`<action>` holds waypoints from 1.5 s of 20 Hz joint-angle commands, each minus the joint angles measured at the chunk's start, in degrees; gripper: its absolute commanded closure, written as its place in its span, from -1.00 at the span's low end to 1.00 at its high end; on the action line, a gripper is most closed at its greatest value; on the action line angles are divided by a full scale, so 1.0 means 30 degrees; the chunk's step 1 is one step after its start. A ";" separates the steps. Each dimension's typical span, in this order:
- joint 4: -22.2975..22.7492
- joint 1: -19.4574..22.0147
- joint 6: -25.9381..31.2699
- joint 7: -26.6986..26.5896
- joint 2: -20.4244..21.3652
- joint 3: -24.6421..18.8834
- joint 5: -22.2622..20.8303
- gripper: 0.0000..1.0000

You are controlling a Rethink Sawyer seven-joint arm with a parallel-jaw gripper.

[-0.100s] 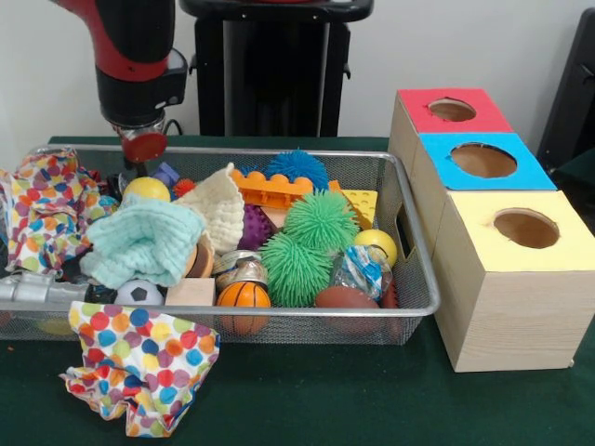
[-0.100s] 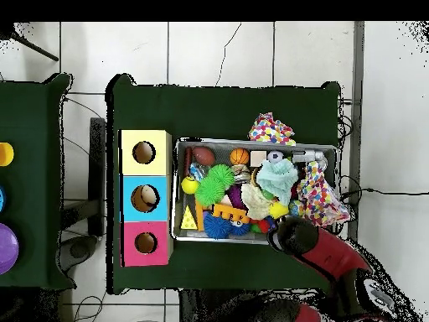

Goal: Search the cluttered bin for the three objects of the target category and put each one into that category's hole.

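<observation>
bin [image 1: 409, 307]: mid table, packed with toys and cloths
boxes [image 1: 507, 279]: three in a row right of the bin, touching, running near to far, one hole on top of each
crumpled cloth [image 1: 139, 362]: on the table, just in front of the bin's left end
arm [image 1: 135, 65]: above the bin's far-left corner

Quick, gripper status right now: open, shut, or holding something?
Gripper: cannot be told; its tip is down among the bin clutter.

A wire bin [image 2: 178, 193] packed with toys sits beside three boxes [image 2: 145, 198] with holes, the arm [image 2: 323, 251] overlapping its corner.
</observation>
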State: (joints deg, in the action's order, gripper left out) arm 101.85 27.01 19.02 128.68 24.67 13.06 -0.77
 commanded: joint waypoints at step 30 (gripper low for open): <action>0.2338 0.5877 -0.5873 -0.0627 -0.0986 -1.1064 -0.4242 -1.00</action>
State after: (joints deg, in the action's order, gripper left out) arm 113.00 45.68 8.53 128.68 26.34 -8.59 -9.45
